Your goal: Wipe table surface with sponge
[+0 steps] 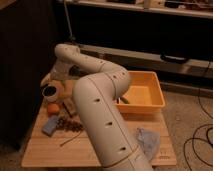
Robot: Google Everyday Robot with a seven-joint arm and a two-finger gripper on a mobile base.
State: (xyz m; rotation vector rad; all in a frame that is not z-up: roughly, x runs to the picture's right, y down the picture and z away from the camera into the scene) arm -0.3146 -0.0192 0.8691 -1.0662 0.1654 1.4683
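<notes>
The table surface is light tan wood, laid in lengthwise planks, small and rectangular. One sponge lies flat near its left edge: a small light-blue rectangular block, apart from the claw. Just far of it sits one round orange fruit, and to its right a loose brown cluster of rough bits. One pale round cup with a dark inside stands at the far left. One orange plastic tub, smooth with sloping walls, fills the far right corner. One grey-blue cloth, soft and folded, lies near right. The arm is a smooth white shell with dark oval slots, curving from the near edge to the far left. The gripper hangs just above the cup, its fingers spread wide with nothing held
</notes>
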